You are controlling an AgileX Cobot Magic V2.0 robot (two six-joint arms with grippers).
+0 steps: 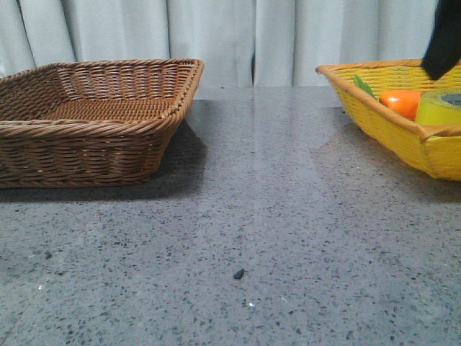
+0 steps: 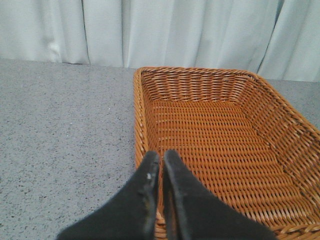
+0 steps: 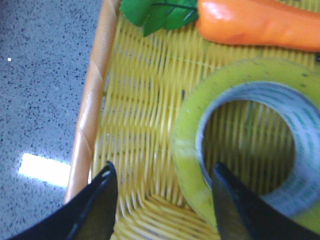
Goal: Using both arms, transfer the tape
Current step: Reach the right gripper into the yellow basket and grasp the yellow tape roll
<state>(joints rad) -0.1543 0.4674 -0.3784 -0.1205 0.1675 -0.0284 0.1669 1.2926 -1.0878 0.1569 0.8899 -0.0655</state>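
The tape (image 3: 192, 150), a wide translucent yellow roll with a white core, lies flat in the yellow basket (image 3: 95, 100); it also shows in the front view (image 1: 439, 108). My right gripper (image 3: 162, 172) is open above the basket; one finger is over the roll's hole, the other near the basket's rim, so the roll's near wall sits between them. In the front view only its black tip (image 1: 443, 43) shows at the top right. My left gripper (image 2: 161, 157) is shut and empty, over the left rim of the brown wicker basket (image 2: 220, 130).
An orange carrot (image 3: 255, 25) with green leaves (image 3: 157, 12) lies in the yellow basket beyond the tape. The brown basket (image 1: 94, 119) stands at the left of the grey speckled table (image 1: 252, 216), the yellow one (image 1: 392, 122) at the right. A white curtain hangs behind.
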